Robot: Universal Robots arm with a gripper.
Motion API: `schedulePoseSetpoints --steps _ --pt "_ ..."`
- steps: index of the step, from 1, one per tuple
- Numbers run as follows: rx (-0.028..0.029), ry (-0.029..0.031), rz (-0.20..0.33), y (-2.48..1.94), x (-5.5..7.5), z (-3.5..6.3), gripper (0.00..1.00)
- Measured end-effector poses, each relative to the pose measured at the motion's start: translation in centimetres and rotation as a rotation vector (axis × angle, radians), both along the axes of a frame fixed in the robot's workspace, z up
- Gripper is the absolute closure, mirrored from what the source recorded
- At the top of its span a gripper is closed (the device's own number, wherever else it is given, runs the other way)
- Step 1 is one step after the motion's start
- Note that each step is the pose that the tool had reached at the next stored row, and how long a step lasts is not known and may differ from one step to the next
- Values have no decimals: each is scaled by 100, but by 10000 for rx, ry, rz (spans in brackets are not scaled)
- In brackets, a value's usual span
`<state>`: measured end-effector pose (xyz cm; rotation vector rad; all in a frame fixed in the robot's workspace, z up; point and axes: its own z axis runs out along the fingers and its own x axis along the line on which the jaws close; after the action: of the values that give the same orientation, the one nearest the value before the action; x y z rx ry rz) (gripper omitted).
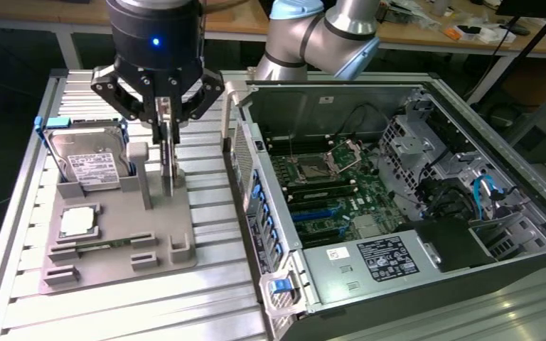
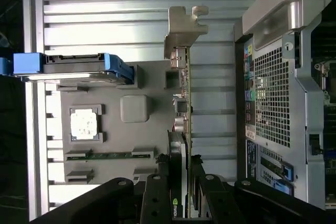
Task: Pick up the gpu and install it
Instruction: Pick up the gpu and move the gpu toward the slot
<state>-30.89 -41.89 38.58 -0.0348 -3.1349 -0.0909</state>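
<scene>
The tool (image 1: 164,122), fingers closed on the gpu (image 1: 167,167), has the card upright over its gray holder (image 1: 121,249) on the tabletop (image 1: 111,309); installation in the open computer case (image 1: 301,106) alongside looks not yet done.

Grey fixture plate (image 1: 111,266) on slatted bench (image 1: 159,312), exterior view's left. Hard drive (image 1: 88,162) in blue frame upright at far end; CPU chip (image 1: 77,222) flat nearer. Open computer case (image 1: 349,99) just beside, exterior view's right.

This looks like a robotics lab or workshop: a counter (image 1: 111,305) of ribbed aluminium profiles carries an opened computer case (image 1: 301,99) and a grey parts fixture (image 1: 150,227), a robot arm (image 1: 325,32) reaches over, and cluttered wooden workbenches (image 1: 415,32) stand behind.
</scene>
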Motion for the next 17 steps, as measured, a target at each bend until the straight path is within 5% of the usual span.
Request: schedulePoseSetpoints --steps 17 --pt "-2 125 1 0 0 760 73"
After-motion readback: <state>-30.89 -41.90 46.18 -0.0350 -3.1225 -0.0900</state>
